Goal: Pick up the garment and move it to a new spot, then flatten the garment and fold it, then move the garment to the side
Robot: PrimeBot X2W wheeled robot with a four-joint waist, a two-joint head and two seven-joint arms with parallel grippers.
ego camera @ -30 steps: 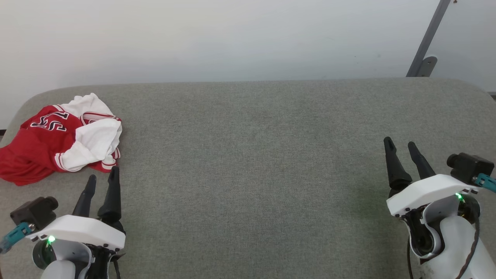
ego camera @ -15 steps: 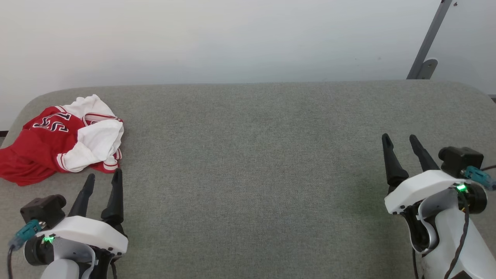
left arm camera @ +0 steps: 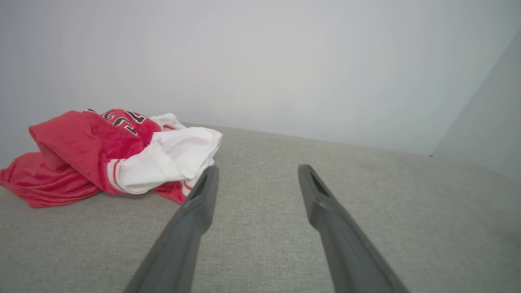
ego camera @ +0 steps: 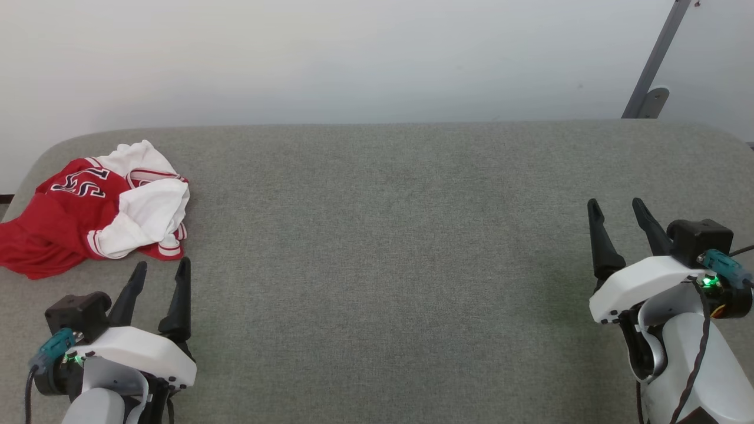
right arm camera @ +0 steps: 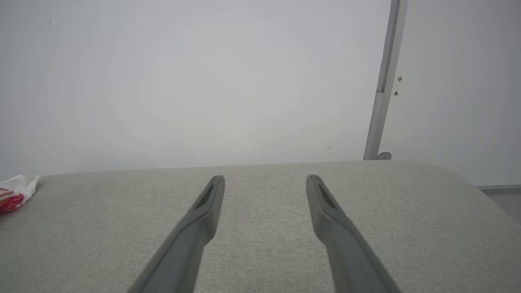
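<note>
The garment [ego camera: 97,207] lies crumpled at the left edge of the frame on the grey table [ego camera: 389,235]. Left gripper [ego camera: 160,272] and right gripper [ego camera: 617,209] both hold their fingers spread, gripping nothing.

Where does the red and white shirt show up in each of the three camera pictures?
Head view: the shirt lies crumpled at the far left of the grey table, just beyond the left gripper.
Left wrist view: the shirt sits left of centre, on the table.
Right wrist view: a small scrap of the shirt peeks in at the left edge.
Shared landmark: the table's far edge against the white wall.
</note>
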